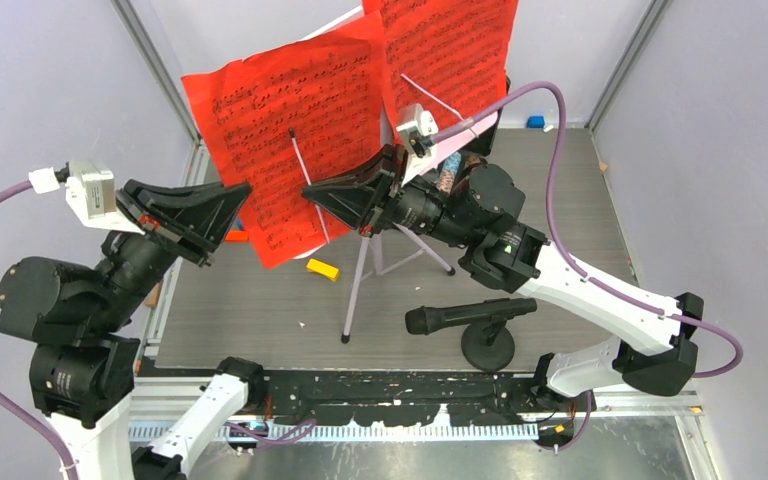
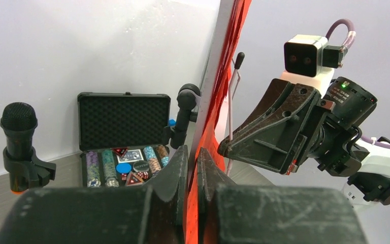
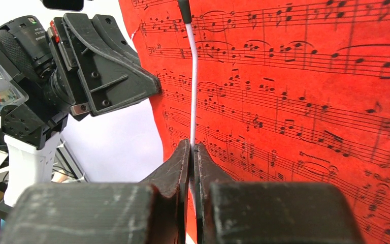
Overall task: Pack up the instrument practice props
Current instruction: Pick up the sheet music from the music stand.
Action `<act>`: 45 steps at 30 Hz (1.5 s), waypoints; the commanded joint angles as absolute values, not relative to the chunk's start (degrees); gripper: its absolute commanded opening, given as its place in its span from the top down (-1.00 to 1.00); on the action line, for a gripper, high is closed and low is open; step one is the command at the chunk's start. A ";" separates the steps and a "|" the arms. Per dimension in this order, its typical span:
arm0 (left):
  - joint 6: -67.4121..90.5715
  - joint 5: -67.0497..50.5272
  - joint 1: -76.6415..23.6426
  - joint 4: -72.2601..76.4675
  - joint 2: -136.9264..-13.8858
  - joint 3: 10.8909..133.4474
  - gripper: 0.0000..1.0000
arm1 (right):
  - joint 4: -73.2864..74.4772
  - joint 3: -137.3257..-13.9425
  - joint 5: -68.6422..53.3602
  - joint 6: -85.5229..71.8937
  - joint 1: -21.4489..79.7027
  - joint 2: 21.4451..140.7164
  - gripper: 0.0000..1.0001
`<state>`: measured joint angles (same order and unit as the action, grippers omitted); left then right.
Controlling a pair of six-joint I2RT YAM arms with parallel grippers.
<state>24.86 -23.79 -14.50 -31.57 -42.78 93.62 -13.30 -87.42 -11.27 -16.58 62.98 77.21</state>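
Pinches, both tight: left fingers [image 2: 175,178] on red sheet [image 1: 270,120], right fingers [image 3: 177,168] on retainer wire [image 3: 193,76].

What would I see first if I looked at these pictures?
The two big red music pages stand up in the middle, at the back. The left gripper pinches the left page's edge, and the right gripper is shut on a white wire lying across that page. A black microphone sits low in front of them.

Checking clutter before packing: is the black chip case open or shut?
Open: the case has its foam-lined lid standing up and chips showing below.
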 commanded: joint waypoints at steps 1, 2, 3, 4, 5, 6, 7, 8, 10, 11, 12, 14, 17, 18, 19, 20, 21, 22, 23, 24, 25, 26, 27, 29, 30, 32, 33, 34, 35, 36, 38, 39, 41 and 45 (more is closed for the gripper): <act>24.70 -21.28 -14.24 -32.90 -40.18 95.80 1.00 | -11.59 -86.58 -9.78 -14.94 62.75 76.54 1.00; 24.77 -21.36 -14.24 -32.92 -40.05 95.85 1.00 | -11.64 -86.51 -9.72 -14.94 62.75 76.62 1.00; 24.86 -21.41 -14.24 -32.95 -40.06 95.88 1.00 | -11.67 -86.50 -9.62 -14.88 62.75 76.58 1.00; 25.02 -21.53 -14.24 -32.96 -40.02 95.89 1.00 | -11.73 -86.42 -9.55 -14.86 62.75 76.56 0.99; 25.09 -21.74 -14.24 -32.96 -40.07 95.89 1.00 | -11.80 -86.40 -9.53 -14.86 62.75 76.64 1.00; 25.13 -21.90 -14.24 -32.96 -40.19 95.89 0.89 | -11.85 -86.33 -9.51 -14.85 62.75 76.66 0.99; 25.21 -22.03 -14.24 -32.96 -40.29 95.89 0.71 | -11.90 -86.32 -9.52 -14.85 62.75 76.70 1.00; 25.27 -22.24 -14.24 -32.96 -40.46 95.89 0.62 | -11.98 -86.20 -9.51 -14.85 62.75 76.70 1.00; 25.43 -22.55 -14.24 -32.76 -40.66 95.89 0.56 | -12.10 -86.10 -9.35 -14.86 62.75 76.65 1.00; 25.48 -22.58 -14.24 -32.66 -40.69 95.89 0.55 | -12.11 -86.07 -9.35 -14.86 62.75 76.64 1.00; 25.52 -22.59 -14.24 -32.57 -40.70 95.81 0.54 | -12.13 -86.05 -9.33 -14.85 62.75 76.64 1.00; 25.58 -22.51 -14.24 -32.27 -40.67 95.68 0.52 | -12.13 -86.05 -9.36 -14.79 62.75 76.64 1.00; 25.66 -22.41 -14.24 -32.16 -40.63 95.63 0.62 | -12.13 -86.04 -9.39 -14.69 62.75 76.56 1.00; 25.74 -22.41 -14.24 -32.15 -40.61 95.63 0.70 | -12.13 -85.98 -9.31 -14.55 62.75 76.55 1.00; 25.79 -22.41 -14.24 -32.14 -40.65 95.58 0.77 | -12.13 -85.96 -9.31 -14.57 62.75 76.55 1.00; 25.83 -22.35 -14.24 -32.09 -40.61 95.54 0.88 | -12.13 -85.96 -9.25 -14.58 62.75 76.55 0.99; 25.87 -22.33 -14.24 -32.04 -40.62 95.54 0.94 | -12.19 -85.89 -9.24 -14.59 62.75 76.60 1.00; 26.00 -22.32 -14.24 -32.00 -40.58 95.54 1.00 | -12.21 -85.88 -9.23 -14.59 62.75 76.57 1.00; 26.14 -22.24 -14.24 -31.98 -40.46 95.54 1.00 | -12.26 -85.87 -9.23 -14.66 62.75 76.56 1.00; 26.19 -22.24 -14.24 -31.99 -40.39 95.54 1.00 | -12.28 -85.83 -9.23 -14.67 62.75 76.60 1.00; 26.21 -22.24 -14.24 -32.00 -40.30 95.54 1.00 | -12.36 -85.79 -9.23 -14.72 62.71 76.59 1.00; 26.27 -22.18 -14.24 -32.06 -40.14 95.54 1.00 | -12.42 -85.79 -9.23 -14.74 62.73 76.61 0.99; 26.21 -21.97 -14.24 -32.24 -39.98 95.60 1.00 | -12.51 -85.78 -9.23 -14.80 62.75 76.63 0.99; 25.77 -21.32 -14.24 -33.12 -39.47 95.83 1.00 | -12.56 -85.86 -9.31 -14.85 62.75 76.76 1.00; 25.56 -20.90 -14.24 -33.79 -39.22 96.11 1.00 | -12.56 -85.86 -9.38 -14.85 62.75 76.79 1.00; 25.19 -20.30 -14.24 -34.80 -38.73 96.60 1.00 | -12.49 -85.95 -9.38 -14.79 62.76 76.81 1.00; 25.19 -20.16 -14.24 -35.06 -38.45 96.79 1.00 | -12.53 -85.91 -9.35 -14.77 62.76 76.82 1.00; 25.27 -20.07 -14.24 -35.32 -38.20 96.85 1.00 | -12.56 -85.88 -9.28 -14.68 62.75 76.77 1.00; 25.37 -20.10 -14.24 -35.47 -37.93 96.89 1.00 | -12.56 -85.87 -9.20 -14.61 62.75 76.79 1.00; 25.40 -19.96 -14.24 -35.57 -37.77 96.93 1.00 | -12.57 -85.87 -9.17 -14.56 62.75 76.79 0.99; 25.40 -19.82 -14.24 -35.80 -37.60 96.95 1.00 | -12.65 -85.80 -9.14 -14.55 62.75 76.83 0.99; 25.40 -19.78 -14.24 -35.83 -37.49 96.88 0.93 | -12.65 -85.75 -9.08 -14.53 62.75 76.83 0.99; 25.40 -19.87 -14.25 -35.82 -37.52 96.73 0.67 | -12.72 -85.59 -9.07 -14.50 62.75 76.74 1.00; 25.63 -20.23 -14.24 -35.73 -37.75 96.52 0.45 | -12.83 -85.23 -8.99 -14.45 62.75 76.56 1.00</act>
<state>25.21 -20.14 -14.50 -36.14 -38.33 94.98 -14.35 -86.32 -10.96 -16.49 63.02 77.21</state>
